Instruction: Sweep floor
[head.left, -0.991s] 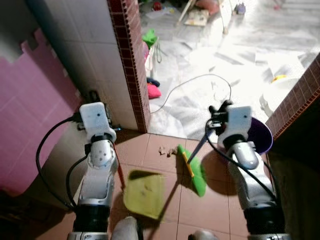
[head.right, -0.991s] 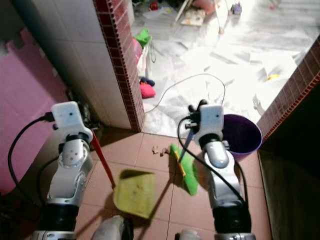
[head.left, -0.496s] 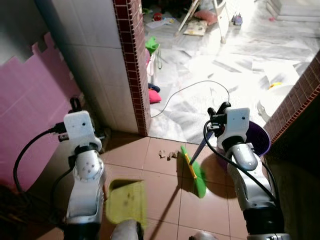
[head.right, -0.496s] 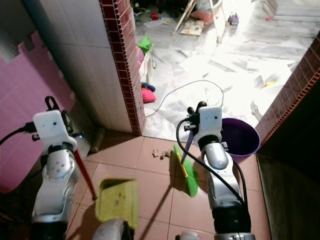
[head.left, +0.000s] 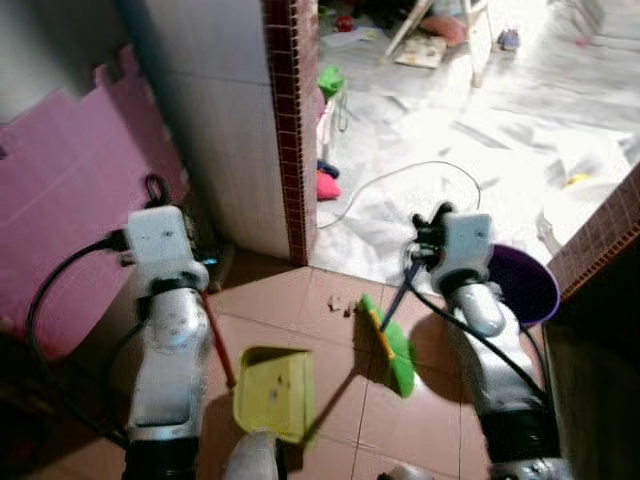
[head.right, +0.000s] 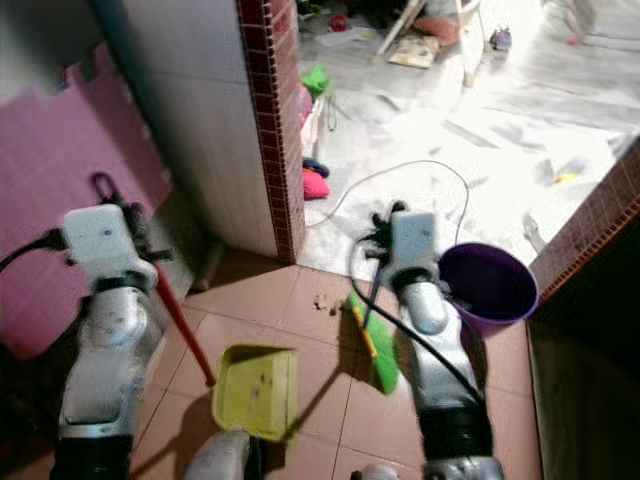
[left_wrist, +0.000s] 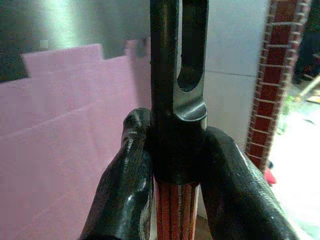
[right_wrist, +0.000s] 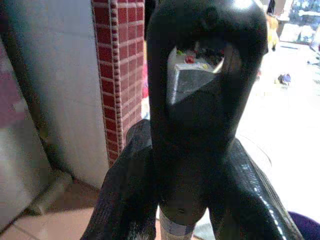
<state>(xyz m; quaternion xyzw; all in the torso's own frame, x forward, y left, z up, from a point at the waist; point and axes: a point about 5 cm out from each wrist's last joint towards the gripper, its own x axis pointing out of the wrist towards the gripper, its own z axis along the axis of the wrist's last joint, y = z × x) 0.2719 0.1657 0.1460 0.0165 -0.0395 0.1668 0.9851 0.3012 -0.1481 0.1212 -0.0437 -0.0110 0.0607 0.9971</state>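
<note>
A yellow-green dustpan (head.left: 273, 392) lies on the brown tiles near my feet, on a red handle (head.left: 216, 340) that my left gripper (left_wrist: 175, 165) is shut on. A green broom head (head.left: 390, 345) rests on the tiles to its right, its dark handle (head.left: 400, 297) leading up into my right gripper (right_wrist: 192, 200), which is shut on the handle's black end. A small pile of crumbs (head.left: 339, 302) lies just left of the broom head, beyond the dustpan.
A purple bucket (head.right: 488, 285) stands right of the broom, by a brick wall (head.left: 600, 250). A brick-edged tiled pillar (head.left: 285, 120) and a pink wall (head.left: 70, 220) stand to the left. A cable (head.left: 400, 175) and scattered toys lie on the bright floor beyond.
The camera has swung, so the whole scene shifted. The dustpan sits closer to the broom than half a second ago. The broom head stays beside the crumbs.
</note>
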